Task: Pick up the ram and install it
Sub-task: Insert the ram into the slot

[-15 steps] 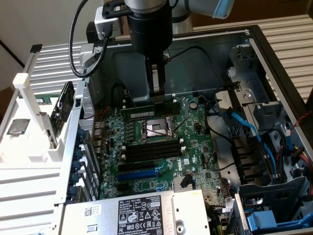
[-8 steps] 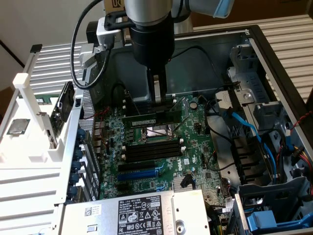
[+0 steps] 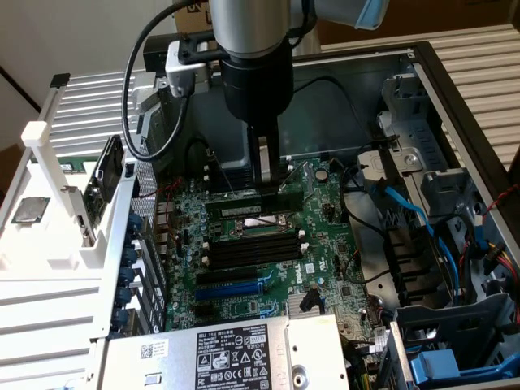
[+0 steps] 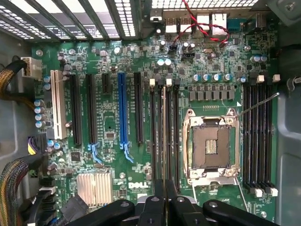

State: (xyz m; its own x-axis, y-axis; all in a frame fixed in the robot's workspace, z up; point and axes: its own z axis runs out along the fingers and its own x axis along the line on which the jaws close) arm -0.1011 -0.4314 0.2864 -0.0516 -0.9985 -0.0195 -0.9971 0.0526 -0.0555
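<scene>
Gripper: closest to my wrist camera, the gripper (image 4: 164,188) had its jaws drawn narrow and pinched on the ram, one pad on each flat side, at about mid-length.
Ram: the ram (image 3: 256,208), green with a pale label, hung edge-down under the arm. From the wrist I saw it edge-on, a thin strip running straight out from between the fingers (image 4: 157,194).
Long axis: it ran across the exterior view from left to right, parallel to the black memory slots (image 3: 252,248).
Ram to slot: in the wrist view the thin edge lay along one slot of the bank beside the CPU socket (image 4: 209,141), with a black slot on either side. In the exterior view it sat over the socket's near edge, just beyond that bank, so I judged it was raised above the board and not seated. I could not tell whether its lower edge was touching the slot.
End clips: white end clips (image 4: 152,82) showed at the far ends of the slots. I could not tell whether they were open or latched.
Blue slot: the blue slot (image 4: 122,108) lay well apart, on the side of the black bank away from the socket.
Further out: the power supply (image 3: 223,353) with its label sat at the front of the exterior view.
</scene>
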